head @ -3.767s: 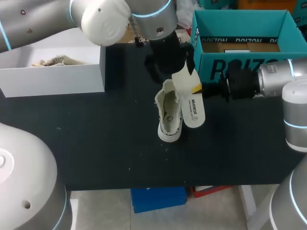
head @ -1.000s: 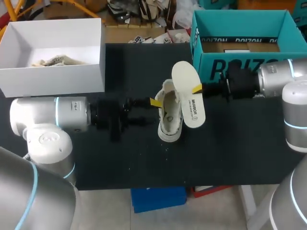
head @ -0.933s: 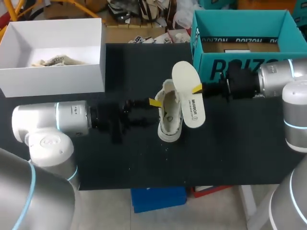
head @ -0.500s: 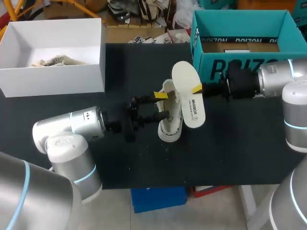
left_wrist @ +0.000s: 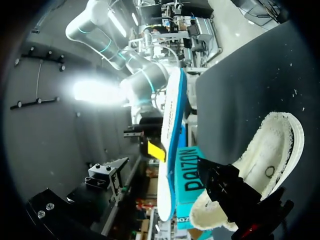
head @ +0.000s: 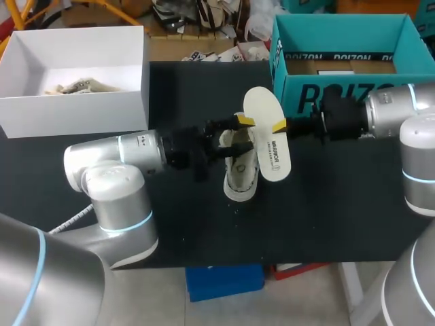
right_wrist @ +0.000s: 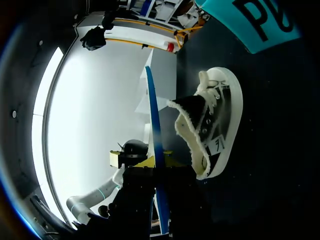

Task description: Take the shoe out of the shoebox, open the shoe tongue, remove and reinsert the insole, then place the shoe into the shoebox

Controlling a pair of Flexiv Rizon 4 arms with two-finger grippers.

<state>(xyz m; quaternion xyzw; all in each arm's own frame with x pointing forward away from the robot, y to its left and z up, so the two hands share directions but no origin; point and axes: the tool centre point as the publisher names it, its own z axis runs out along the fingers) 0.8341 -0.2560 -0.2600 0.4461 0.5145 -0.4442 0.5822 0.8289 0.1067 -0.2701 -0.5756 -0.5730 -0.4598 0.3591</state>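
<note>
A cream canvas shoe lies on the black table, opening up. My right gripper comes in from the right and is shut on the white insole, holding it in the air just right of the shoe. In the right wrist view the insole stands edge-on between the yellow tips, with the shoe beside it. My left gripper is at the shoe's far end, its fingers spread wide in the air above the shoe's opening. The insole hangs beyond it.
A white shoebox with pale contents stands at the back left. A teal box stands at the back right, behind my right arm. Bare black table lies in front of the shoe.
My left arm has swung from the back round to the shoe's left side, then edged right, and its open gripper has reached the shoe's far end. The right arm, the insole and the shoe have kept still.
</note>
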